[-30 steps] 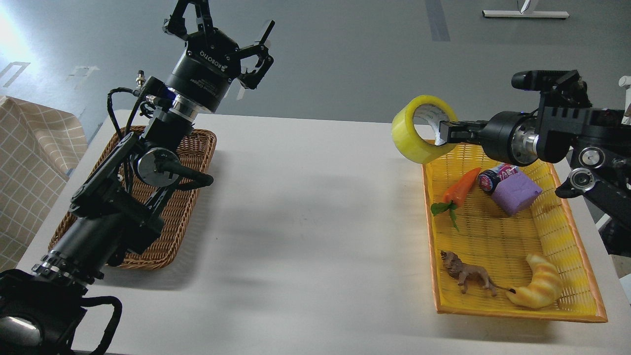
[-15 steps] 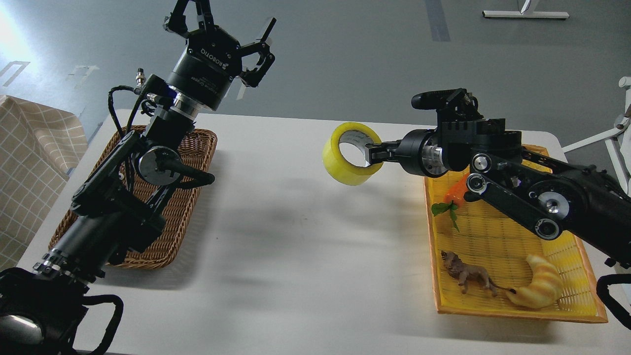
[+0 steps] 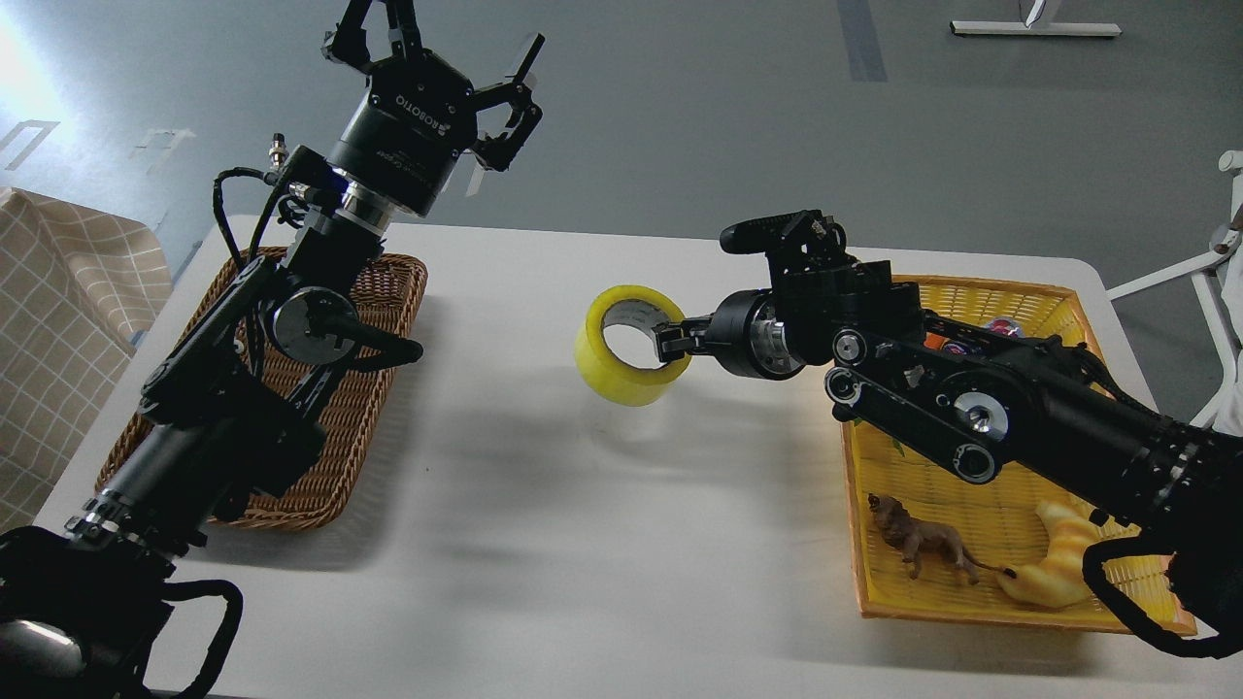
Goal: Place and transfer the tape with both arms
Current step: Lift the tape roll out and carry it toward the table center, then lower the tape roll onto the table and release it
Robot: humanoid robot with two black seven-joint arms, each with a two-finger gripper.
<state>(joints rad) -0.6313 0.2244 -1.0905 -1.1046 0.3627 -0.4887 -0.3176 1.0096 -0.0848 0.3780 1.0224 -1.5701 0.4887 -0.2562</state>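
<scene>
Over mid-table, the right end effector (image 3: 673, 340) has carried its gripped tape (image 3: 626, 345) leftward; the left end effector (image 3: 437, 58) stays spread.

2 black jointed arms, silver joint discs, looped black cables; left gripper (image 3: 442, 53) lettered ROBOTIQ

The room is bright and evenly lit. Strong glare whitens the floor (image 3: 29, 68) at the upper left corner. Soft grey shadows lie on the desk (image 3: 544, 544), beside the wicker basket (image 3: 388, 291) and under the tape (image 3: 626, 359). The picture is sharp, without visible blur.
</scene>
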